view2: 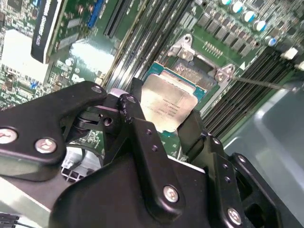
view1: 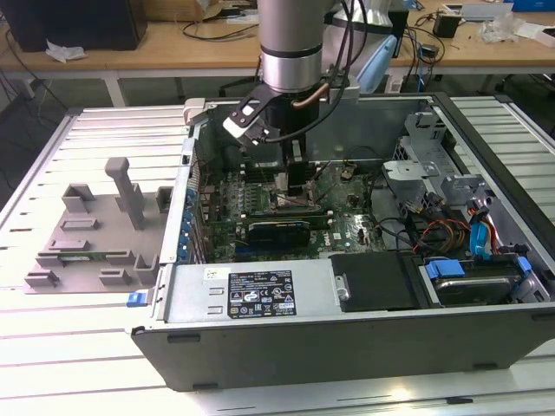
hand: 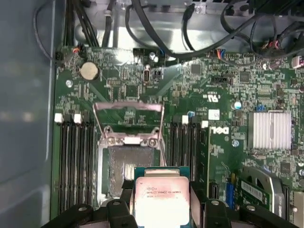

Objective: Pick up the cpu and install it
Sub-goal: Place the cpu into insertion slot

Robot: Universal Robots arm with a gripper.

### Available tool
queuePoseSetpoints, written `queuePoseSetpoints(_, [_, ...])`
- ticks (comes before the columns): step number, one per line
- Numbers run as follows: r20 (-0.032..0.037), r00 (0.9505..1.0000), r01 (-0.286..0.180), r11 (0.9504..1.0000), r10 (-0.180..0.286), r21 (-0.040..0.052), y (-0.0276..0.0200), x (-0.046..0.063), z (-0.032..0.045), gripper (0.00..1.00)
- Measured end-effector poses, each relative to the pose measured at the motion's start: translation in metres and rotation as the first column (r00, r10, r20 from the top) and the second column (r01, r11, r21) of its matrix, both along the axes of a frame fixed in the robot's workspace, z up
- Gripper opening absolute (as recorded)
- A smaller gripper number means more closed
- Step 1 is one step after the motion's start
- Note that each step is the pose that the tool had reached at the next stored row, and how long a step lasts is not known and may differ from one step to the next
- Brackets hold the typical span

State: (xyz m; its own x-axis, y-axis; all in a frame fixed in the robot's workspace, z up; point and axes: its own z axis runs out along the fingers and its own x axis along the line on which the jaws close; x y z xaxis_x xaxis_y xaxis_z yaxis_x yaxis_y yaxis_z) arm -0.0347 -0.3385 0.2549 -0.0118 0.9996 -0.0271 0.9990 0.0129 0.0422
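My gripper (view2: 162, 115) is shut on the cpu (view2: 169, 105), a flat square chip with a shiny silver top and a thin green edge; a black finger (view2: 132, 105) presses on each side. In the first wrist view the cpu (hand: 161, 198) hangs partly over the near edge of the open motherboard socket (hand: 124, 166), whose metal load frame (hand: 128, 110) is swung up. In the exterior view the gripper (view1: 291, 179) hangs low inside the computer case, just above the socket (view1: 293, 203). I cannot tell whether the chip touches the socket.
Memory slots (hand: 73, 156) flank the socket on both sides. A finned heatsink (hand: 270, 129) and black cables (hand: 199, 33) lie nearby. The case wall (view1: 347, 117) stands close behind the arm. A grey plastic tray (view1: 87, 236) with upright blocks sits on the exterior view's left.
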Motion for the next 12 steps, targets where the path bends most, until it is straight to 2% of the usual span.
queuePoseSetpoints(3, [-0.0001, 1.0, 0.008, 1.0, -0.008, -0.0001, 0.0023, 0.004, -0.0018, 0.55])
queuePoseSetpoints(7, [-0.0001, 0.9997, 0.023, 0.9997, -0.023, -0.0002, 0.0074, 0.006, -0.01, 0.55])
queuePoseSetpoints(10, [0.0, 0.9996, 0.027, 0.9996, -0.027, -0.0028, 0.0144, 0.006, -0.0162, 0.55])
queuePoseSetpoints(11, [0.0002, 0.9996, 0.027, 0.9996, -0.027, -0.0052, 0.019, 0.006, -0.0198, 0.55])
queuePoseSetpoints(12, [0.0001, 0.9996, 0.027, 0.9996, -0.027, -0.0085, 0.021, 0.006, -0.022, 0.55])
